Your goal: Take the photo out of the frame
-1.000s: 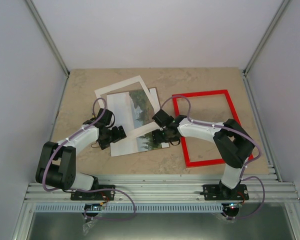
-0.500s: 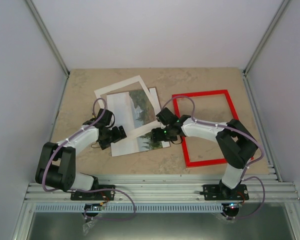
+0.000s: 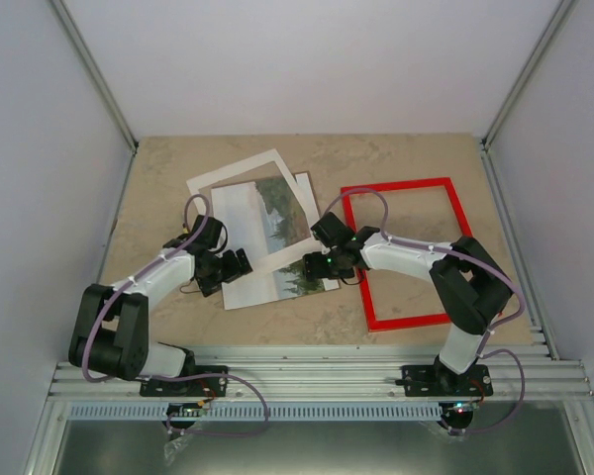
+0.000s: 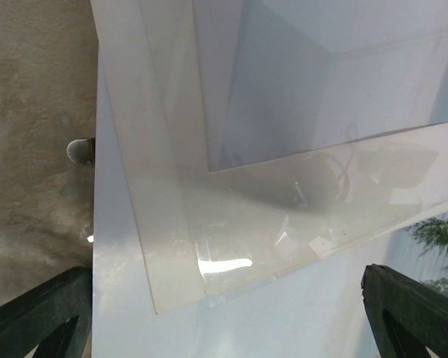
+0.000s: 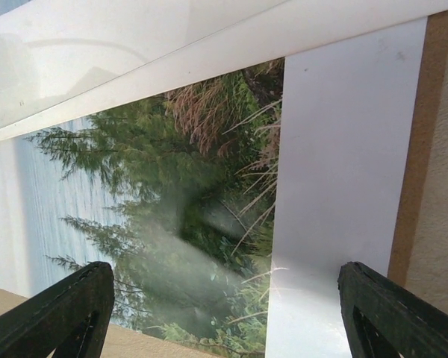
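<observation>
Right gripper (image 3: 315, 264): jaws spread wide, nothing pinched between them, poised low over the near-right corner of the paper stack.
Right fingers (image 5: 60, 313): on the wrist camera, one dark tip sits over the trees of the print and the other over its white margin. Whether they touch the paper, can't tell.
Left gripper (image 3: 235, 265): spread as wide as it goes, empty, down at the stack's near-left corner.
Left fingers (image 4: 37, 313): one tip over bare table, the other over white paper.
Photo (image 3: 277, 220): out of the frame, lying flat left of centre, green trees and pale water showing, partly under the mat.
White mat (image 3: 233, 173): skewed on top of the photo, part of the landscape showing in its window.
Clear sheet (image 4: 284, 224): glossy, see-through, lying over the white paper by the left gripper.
Brown board (image 5: 427, 112): a thin strip peeks past the photo's white margin.
Frame (image 3: 406, 185): bright red, flat on the table just right of the stack, not overlapping it. The tabletop shows through it, and the right arm crosses its left side.
Table (image 3: 158, 178): beige, mottled.
</observation>
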Robot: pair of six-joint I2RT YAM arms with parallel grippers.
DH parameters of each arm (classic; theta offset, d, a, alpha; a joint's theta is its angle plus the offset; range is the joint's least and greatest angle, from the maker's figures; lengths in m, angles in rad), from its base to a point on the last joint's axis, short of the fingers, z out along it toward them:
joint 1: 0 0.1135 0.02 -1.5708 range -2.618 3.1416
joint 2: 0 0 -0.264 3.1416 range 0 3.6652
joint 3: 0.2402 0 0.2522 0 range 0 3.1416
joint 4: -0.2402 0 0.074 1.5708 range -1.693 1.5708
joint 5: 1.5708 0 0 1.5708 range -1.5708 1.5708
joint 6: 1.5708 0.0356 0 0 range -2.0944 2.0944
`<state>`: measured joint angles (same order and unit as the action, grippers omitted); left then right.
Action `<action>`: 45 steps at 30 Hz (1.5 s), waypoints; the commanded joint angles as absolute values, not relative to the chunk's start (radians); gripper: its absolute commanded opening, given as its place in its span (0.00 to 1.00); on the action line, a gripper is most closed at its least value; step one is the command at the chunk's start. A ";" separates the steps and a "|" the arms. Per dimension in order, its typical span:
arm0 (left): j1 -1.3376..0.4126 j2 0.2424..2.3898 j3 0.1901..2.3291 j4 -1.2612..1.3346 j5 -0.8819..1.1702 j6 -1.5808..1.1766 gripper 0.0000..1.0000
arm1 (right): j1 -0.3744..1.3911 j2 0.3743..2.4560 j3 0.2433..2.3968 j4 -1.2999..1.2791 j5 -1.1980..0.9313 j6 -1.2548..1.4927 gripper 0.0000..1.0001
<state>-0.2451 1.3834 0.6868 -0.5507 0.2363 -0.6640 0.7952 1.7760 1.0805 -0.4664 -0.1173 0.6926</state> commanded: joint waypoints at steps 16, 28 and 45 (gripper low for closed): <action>-0.252 1.308 0.665 -0.521 0.351 -0.725 0.95 | 0.798 1.737 1.053 -0.441 -0.109 0.690 0.83; -0.252 1.288 0.571 -0.408 0.458 -0.796 0.86 | 0.796 1.716 1.018 -0.394 -0.138 0.697 0.84; -0.252 1.199 0.440 -0.155 0.562 -0.915 0.64 | 0.748 1.596 0.917 -0.279 -0.182 0.690 0.84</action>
